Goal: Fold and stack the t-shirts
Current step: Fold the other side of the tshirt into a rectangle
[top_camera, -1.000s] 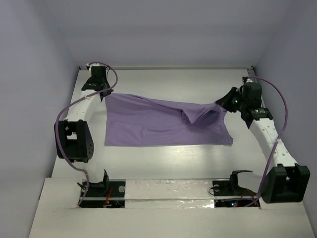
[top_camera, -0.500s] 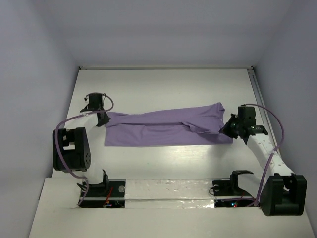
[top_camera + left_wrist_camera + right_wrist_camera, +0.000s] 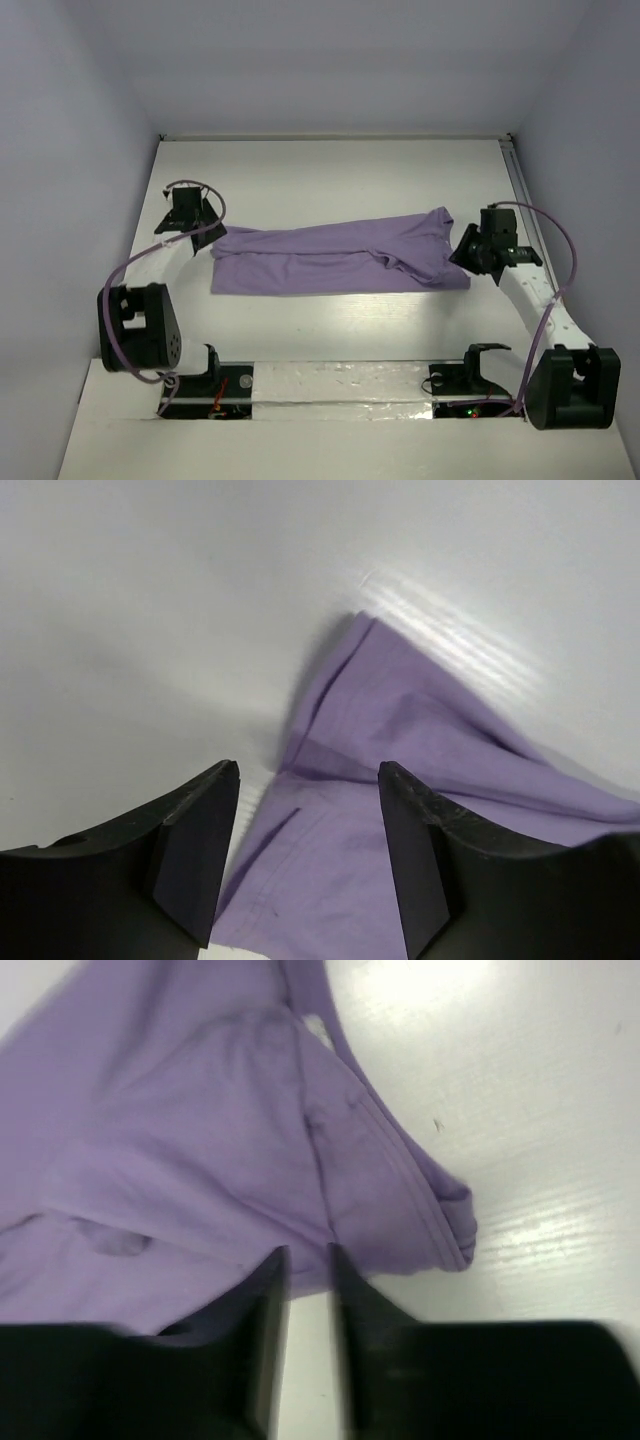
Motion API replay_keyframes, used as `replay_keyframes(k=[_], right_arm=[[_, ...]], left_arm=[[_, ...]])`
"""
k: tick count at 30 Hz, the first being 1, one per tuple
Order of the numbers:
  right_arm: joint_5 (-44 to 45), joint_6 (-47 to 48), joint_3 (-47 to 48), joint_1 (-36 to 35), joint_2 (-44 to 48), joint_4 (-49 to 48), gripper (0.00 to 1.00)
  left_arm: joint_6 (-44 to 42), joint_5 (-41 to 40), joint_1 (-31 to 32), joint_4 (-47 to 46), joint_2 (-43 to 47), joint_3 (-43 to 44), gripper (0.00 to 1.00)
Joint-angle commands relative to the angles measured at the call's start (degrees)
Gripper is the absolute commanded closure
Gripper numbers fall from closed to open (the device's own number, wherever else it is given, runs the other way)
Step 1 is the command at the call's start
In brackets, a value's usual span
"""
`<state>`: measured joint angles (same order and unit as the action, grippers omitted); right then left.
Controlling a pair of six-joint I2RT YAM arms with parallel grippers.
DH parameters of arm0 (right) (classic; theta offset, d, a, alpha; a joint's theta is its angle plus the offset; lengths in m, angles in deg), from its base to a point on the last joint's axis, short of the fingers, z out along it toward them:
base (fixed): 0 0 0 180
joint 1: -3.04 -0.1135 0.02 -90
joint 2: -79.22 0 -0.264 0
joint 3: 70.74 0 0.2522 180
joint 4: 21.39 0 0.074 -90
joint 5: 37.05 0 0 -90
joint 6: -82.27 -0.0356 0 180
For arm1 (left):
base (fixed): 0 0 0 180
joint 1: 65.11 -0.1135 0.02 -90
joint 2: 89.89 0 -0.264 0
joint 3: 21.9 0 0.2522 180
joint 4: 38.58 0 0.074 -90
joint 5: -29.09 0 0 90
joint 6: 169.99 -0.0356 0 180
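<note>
The lavender t-shirt [image 3: 340, 260] lies on the white table as a long, low band, its far part laid over the near part. My left gripper [image 3: 200, 232] hovers at the shirt's left end. In the left wrist view that gripper [image 3: 305, 770] is open, the t-shirt [image 3: 420, 740] lying flat under the gap, nothing held. My right gripper [image 3: 463, 250] is at the shirt's right end. The right wrist view shows this gripper [image 3: 308, 1252] with a narrow gap between its fingers, empty, just short of the t-shirt's [image 3: 200, 1110] hemmed edge.
Pale walls close in the table [image 3: 330, 170] on the left, back and right. A metal rail [image 3: 515, 170] runs along the right side. Both arm bases and a taped white strip [image 3: 340, 385] sit at the near edge.
Both grippers carried the shirt's far edge toward the near edge, laying it over itself. Both then let go of the fabric and opened, drawing slightly off the ends.
</note>
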<state>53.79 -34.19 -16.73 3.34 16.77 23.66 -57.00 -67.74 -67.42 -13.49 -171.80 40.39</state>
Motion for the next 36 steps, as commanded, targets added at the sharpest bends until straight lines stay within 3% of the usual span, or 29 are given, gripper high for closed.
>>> replay_keyframes(k=[1,2,3,4,8,11,12,14,22,29,36], right_arm=[[-3.82,3.25,5.27,-2.57,3.3,-0.97,0.78],[-5.74,2.99,6.32,-3.97,2.61,-0.7,0.92],[-6.11,2.82,6.77,-8.08,1.65,-0.62,1.0],[-5.16,1.77,7.21,-13.42,-0.63,-0.88,1.0],[-5.58,-3.58,7.12,-21.02,-6.16,-5.35,1.0],[-5.5,-5.88,7.12,-24.46,-10.39,-9.13,0.76],[-5.59,-6.06,7.73,-25.07,-13.45,-10.1,0.61],[-4.63,-6.32,8.26,-26.4,-16.19,-11.24,0.53],[-1.19,-8.43,9.93,-27.01,-25.51,-15.55,0.51],[5.04,-9.93,11.25,-27.01,-27.45,-15.21,0.55],[7.24,-10.1,13.01,-27.01,-28.95,-13.71,0.71]], left_arm=[[0.39,0.06,0.46,-1.22,6.85,2.09,0.46],[0.48,0.85,2.03,-1.14,7.02,2.35,0.47],[0.66,1.11,2.65,-1.05,6.5,2.62,0.49],[0.83,1.64,4.05,-1.14,5.28,2.53,0.56],[1.01,1.3,6.09,-1.67,1.85,1.92,0.68],[1.54,1.11,6.7,-2.19,-0.18,0.86,0.72],[1.63,1.2,6.7,-2.37,0.17,0.51,0.73],[1.63,1.21,6.7,-2.98,1.05,0.51,0.73],[0.84,2.26,6.7,-2.8,0.17,2.71,0.71],[1.01,3.58,6.7,-3.95,0.78,-0.19,0.72],[1.28,4.37,6.7,-4.83,1.4,-2.39,0.73]])
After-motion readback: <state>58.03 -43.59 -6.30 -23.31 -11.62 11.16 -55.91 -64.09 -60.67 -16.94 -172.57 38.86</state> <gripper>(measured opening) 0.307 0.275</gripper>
